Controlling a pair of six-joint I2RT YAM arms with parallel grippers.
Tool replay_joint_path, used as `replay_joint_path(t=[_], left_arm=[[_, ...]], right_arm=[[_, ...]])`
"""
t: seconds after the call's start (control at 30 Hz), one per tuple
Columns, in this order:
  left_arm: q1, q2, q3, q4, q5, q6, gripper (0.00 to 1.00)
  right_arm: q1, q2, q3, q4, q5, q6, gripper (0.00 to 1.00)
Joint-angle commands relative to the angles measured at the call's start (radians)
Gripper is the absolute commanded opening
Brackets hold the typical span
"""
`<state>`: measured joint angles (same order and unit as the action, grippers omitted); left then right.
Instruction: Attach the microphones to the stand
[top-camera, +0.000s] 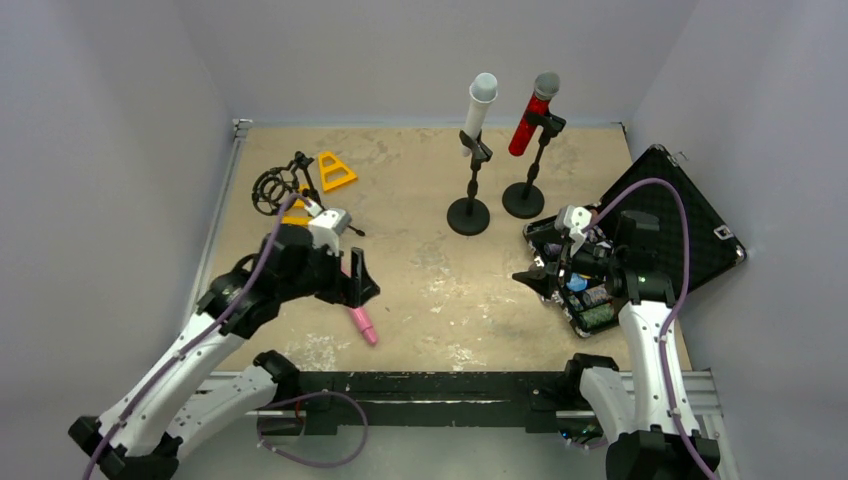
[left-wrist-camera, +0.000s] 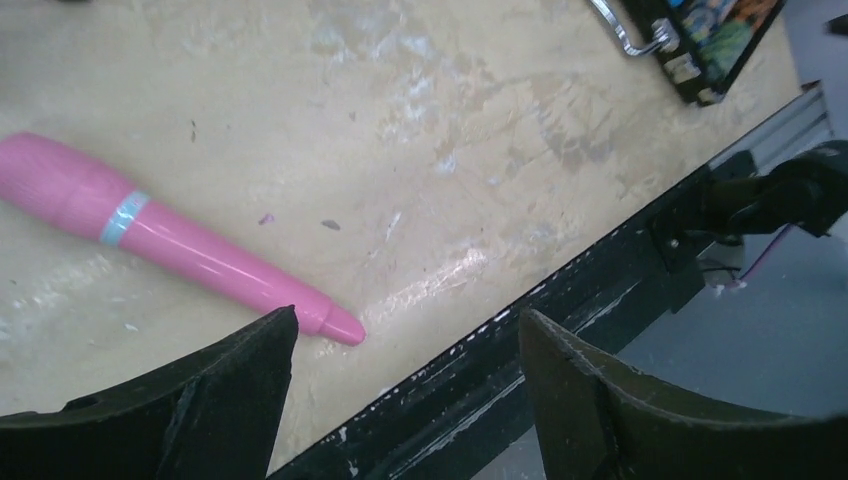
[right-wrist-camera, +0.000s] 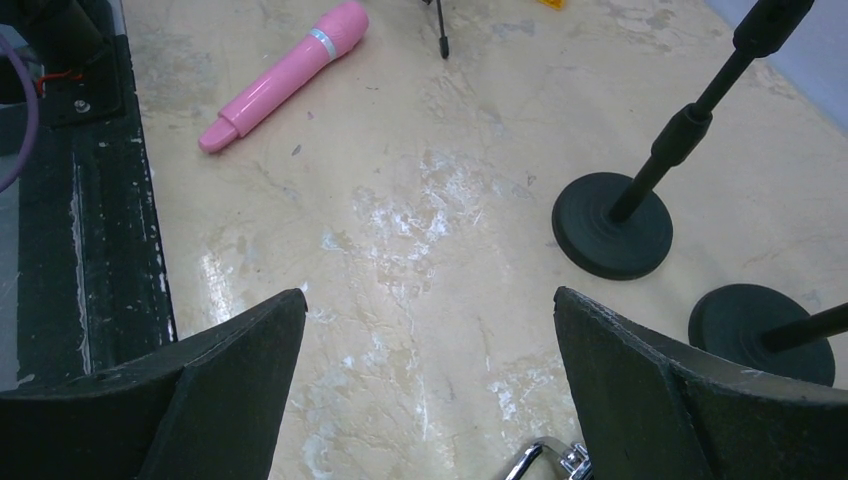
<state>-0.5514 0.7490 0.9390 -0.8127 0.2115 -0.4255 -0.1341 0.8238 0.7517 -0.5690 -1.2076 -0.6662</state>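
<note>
Near edge, left of centre: pink microphone (top-camera: 360, 322) lying flat on the worktop (top-camera: 430, 290), unheld. Left gripper (top-camera: 362, 283) well above it, jaws apart, empty. Pickup is judged in hand; lowering and closing around the body are called for. Right edge: right gripper (top-camera: 535, 277), jaws apart, empty. Far edge: white microphone (top-camera: 478, 110) and red microphone (top-camera: 530, 120), clipped in stands (top-camera: 469, 215). Far-left corner: black tangled fitting (top-camera: 275, 188), possibly the third mount, not made out.

plain grey walls (top-camera: 400, 50), scuffed beige tabletop (top-camera: 430, 270), black front rail (top-camera: 430, 385)
</note>
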Motion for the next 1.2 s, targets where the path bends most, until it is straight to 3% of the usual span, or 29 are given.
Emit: replay_joint_path(t=[0.0,0.17,0.47,0.83,1.03,1.17], left_arm=[[-0.132,0.096,-0.123,0.076,-0.224,-0.209,0.86],[-0.181,0.217,-0.190,0.153,-0.436,-0.405,0.87],[-0.187,0.462,-0.254,0.254,-0.590,-0.572,0.81],[-0.186,0.614,-0.281,0.275,-0.544,-0.662,0.76],[-0.186,0.653,-0.296,0.327,-0.471,-0.615,0.50],[-0.186,0.644,-0.309,0.354,-0.436,-0.572,0.25]], right_arm=[[-0.004,-0.019,0.021,0.008,-0.024,-0.014,0.97],[-0.005,-0.020,0.015,0.018,-0.020,-0.009,0.97],[-0.005,-0.019,0.015,0.021,-0.014,-0.009,0.97],[-0.005,-0.015,0.017,0.018,-0.007,-0.010,0.97],[-0.005,-0.017,0.021,0.010,-0.004,-0.016,0.97],[-0.005,-0.018,0.021,0.005,-0.004,-0.022,0.97]])
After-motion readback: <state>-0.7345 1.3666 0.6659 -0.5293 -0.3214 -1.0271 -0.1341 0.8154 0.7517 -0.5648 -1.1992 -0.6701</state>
